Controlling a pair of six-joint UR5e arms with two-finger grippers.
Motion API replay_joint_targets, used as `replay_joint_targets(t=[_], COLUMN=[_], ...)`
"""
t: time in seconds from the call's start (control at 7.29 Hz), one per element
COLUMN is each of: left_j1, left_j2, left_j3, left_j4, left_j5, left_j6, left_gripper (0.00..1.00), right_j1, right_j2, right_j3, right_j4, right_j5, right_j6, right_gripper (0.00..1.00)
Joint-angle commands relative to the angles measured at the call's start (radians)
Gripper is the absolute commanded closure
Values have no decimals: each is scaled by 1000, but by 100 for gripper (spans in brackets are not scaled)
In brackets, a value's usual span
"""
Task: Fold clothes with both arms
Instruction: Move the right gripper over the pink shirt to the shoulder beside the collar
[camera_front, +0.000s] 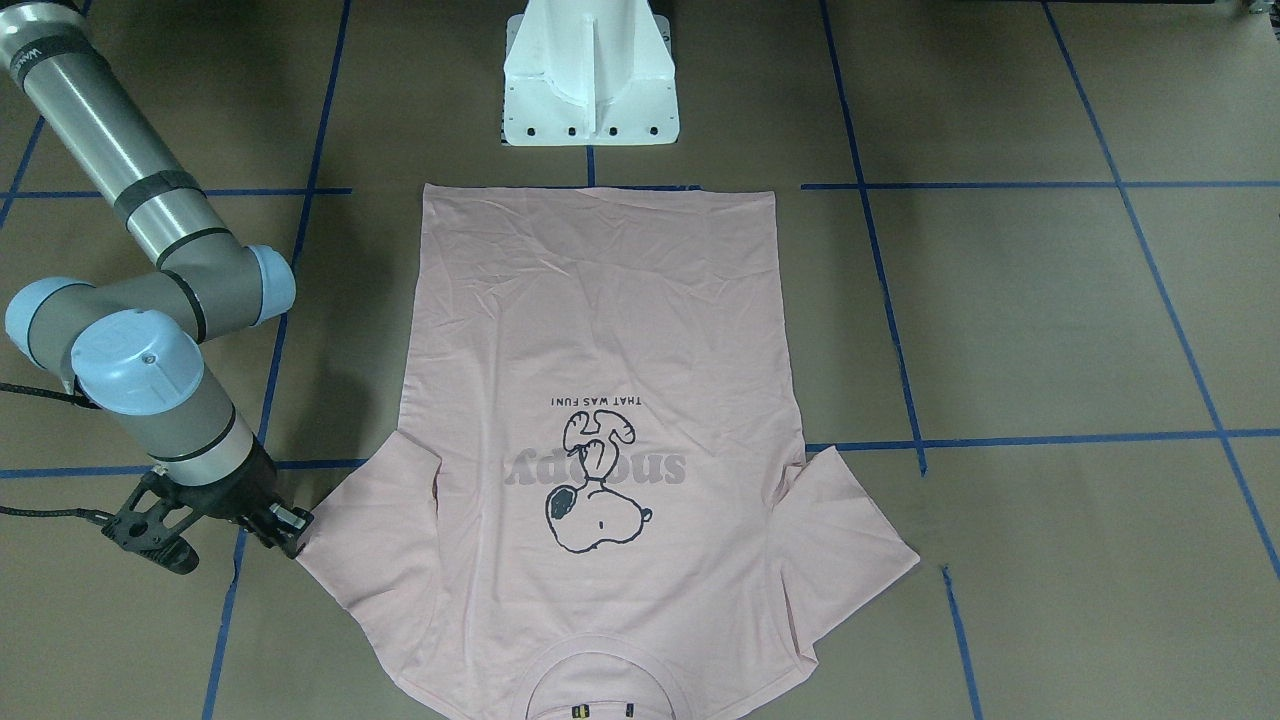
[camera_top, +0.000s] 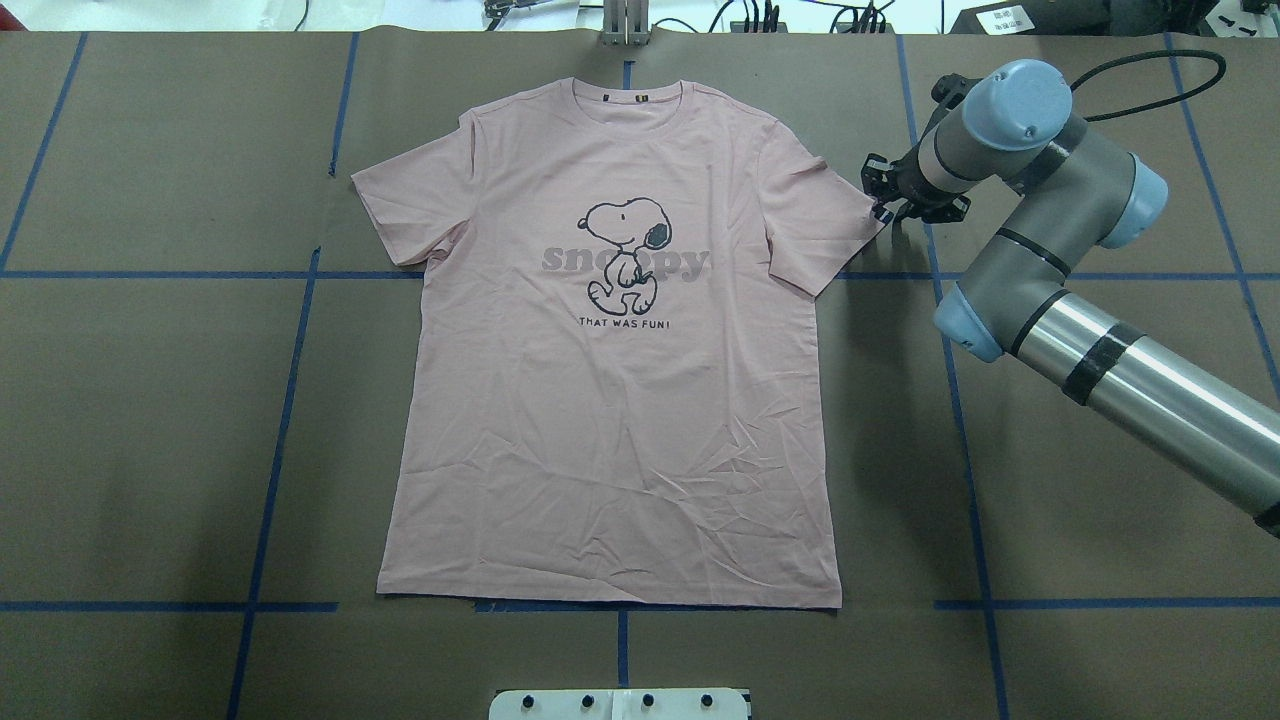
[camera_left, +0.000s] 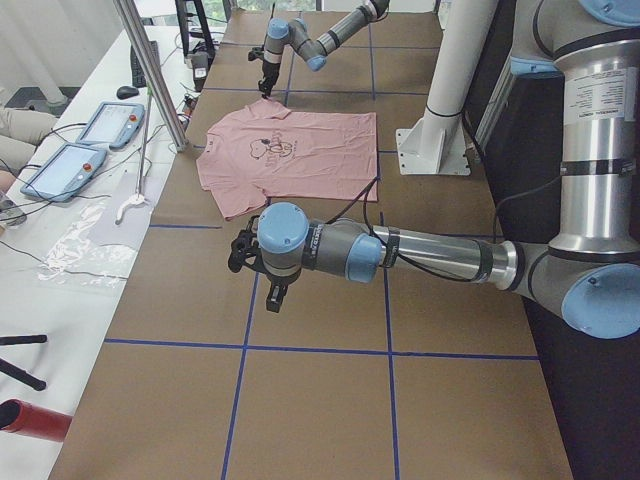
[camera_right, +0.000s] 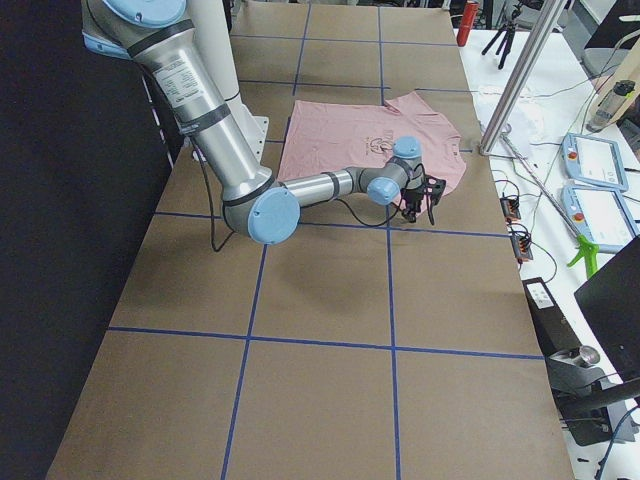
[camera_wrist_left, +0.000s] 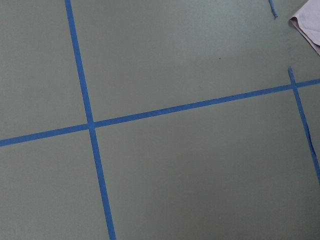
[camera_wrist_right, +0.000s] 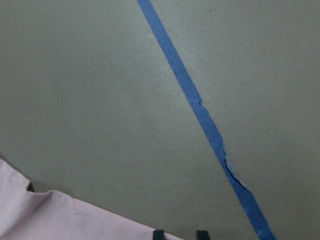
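The pale pink T-shirt (camera_top: 610, 400) lies flat and print-up on the brown table, collar at the far edge from the robot. My right gripper (camera_top: 885, 205) stands low at the tip of the shirt's sleeve (camera_front: 345, 545) on the robot's right. In the right wrist view two fingertips (camera_wrist_right: 201, 234) show apart, bare table between them and the sleeve edge (camera_wrist_right: 75, 217) reaching the other one; it is closing. My left gripper (camera_left: 268, 298) shows only in the exterior left view, over bare table near the shirt, and I cannot tell its state. A shirt corner (camera_wrist_left: 307, 27) shows in the left wrist view.
The white pedestal base (camera_front: 590, 80) stands just behind the shirt's hem. Blue tape lines (camera_top: 290, 380) grid the table. A side bench with tablets (camera_left: 85, 145) and a metal pole (camera_left: 150, 70) runs along the table's far edge.
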Motion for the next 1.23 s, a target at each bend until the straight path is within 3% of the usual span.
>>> replay_joint_targets(t=[0.0,0.41,0.69,0.96,1.1], left_j1=[0,0,0,0,0], left_j2=[0,-2,-2,0,-2], left_j3=[0,-1,-1,-9,-18], left_j4=[0,0,0,2,2], left_j5=[0,-2,-2,0,-2], left_j6=[-1,-1,-1,-3,-3], left_gripper=[0,0,0,0,0], right_j1=[0,-8,-52,-106,-112], right_j2=[1,70,162,236,267], right_j3=[0,11,5,-58,-98], right_j4=[-1,-12,-81,-115,-113], right_j5=[0,3,-3,-109,-121], right_j6=[2,25,135,154,152], right_gripper=[100,100,100,100,100])
